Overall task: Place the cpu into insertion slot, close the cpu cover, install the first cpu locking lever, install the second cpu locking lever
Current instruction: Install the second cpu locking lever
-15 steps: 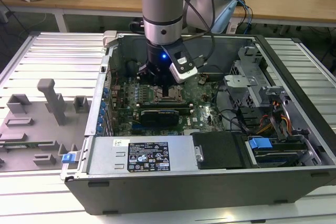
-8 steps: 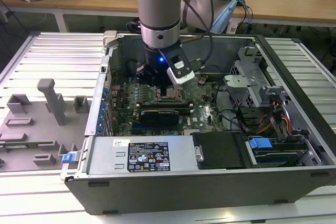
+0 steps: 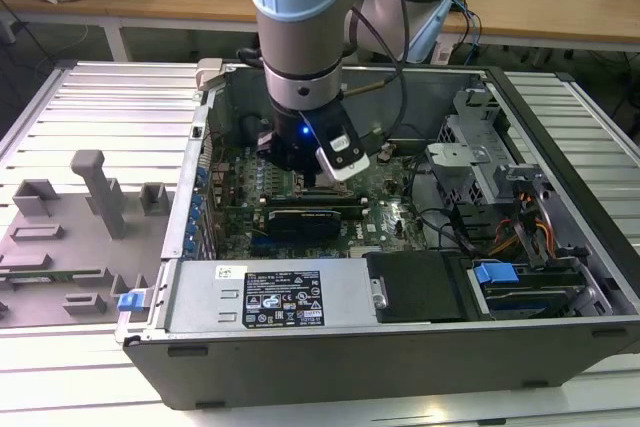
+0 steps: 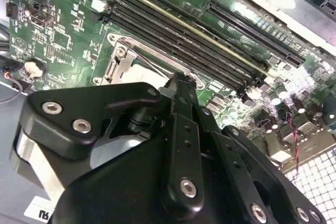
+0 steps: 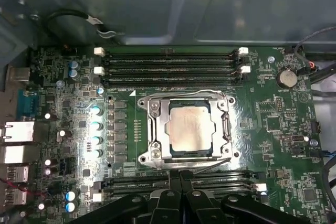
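In the first wrist view the cpu (image 5: 191,129) lies flat in the insertion slot (image 5: 152,153) on the green motherboard (image 5: 273,124). The silver cpu cover (image 5: 160,129) lies down around the chip as a frame. One thin wire lever (image 5: 184,94) runs along the socket's far side, and another (image 5: 212,164) runs along the side nearest my fingers. My gripper (image 5: 180,176) is shut with nothing between its fingers, and its tips sit at that nearer lever, at the socket's edge. In the second wrist view the gripper (image 4: 181,83) covers most of the socket (image 4: 137,69). In the exterior view the gripper (image 3: 305,179) hangs low inside the case.
Long black memory slots (image 5: 168,66) flank the socket on two sides. The open computer case (image 3: 560,147) walls the board in, with a labelled power supply (image 3: 270,297), a drive bay with a blue tab (image 3: 497,273) and loose cables (image 3: 440,222). A grey fixture tray (image 3: 90,207) lies on the exterior view's left.
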Robot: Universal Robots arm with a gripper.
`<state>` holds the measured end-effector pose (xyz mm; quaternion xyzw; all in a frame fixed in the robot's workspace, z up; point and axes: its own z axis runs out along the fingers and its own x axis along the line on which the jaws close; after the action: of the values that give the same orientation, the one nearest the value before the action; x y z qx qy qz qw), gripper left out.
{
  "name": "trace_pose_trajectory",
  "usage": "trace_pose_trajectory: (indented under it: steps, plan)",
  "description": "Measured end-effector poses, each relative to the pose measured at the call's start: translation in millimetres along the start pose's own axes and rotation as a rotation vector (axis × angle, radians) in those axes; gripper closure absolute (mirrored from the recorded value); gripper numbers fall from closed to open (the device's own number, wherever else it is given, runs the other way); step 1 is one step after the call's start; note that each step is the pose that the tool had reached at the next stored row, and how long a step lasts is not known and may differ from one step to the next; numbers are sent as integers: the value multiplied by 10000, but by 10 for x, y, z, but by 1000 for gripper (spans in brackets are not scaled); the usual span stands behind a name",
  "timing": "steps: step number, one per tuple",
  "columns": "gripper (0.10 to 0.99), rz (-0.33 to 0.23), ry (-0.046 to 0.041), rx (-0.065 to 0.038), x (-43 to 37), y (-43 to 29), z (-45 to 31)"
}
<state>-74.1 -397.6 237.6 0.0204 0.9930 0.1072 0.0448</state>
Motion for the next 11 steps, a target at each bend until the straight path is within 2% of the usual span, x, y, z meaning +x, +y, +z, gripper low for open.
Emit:
trace_pose_trajectory:
  steps: [1, 3, 7, 11]
  plan:
    - [980, 7, 2, -80, 6, -15, 0]
    - [980, 38, 12, -388, 41, -81, 0]
    - [980, 54, 17, -577, 106, -119, 32]
    - [980, 65, 21, -689, 152, -132, 59]
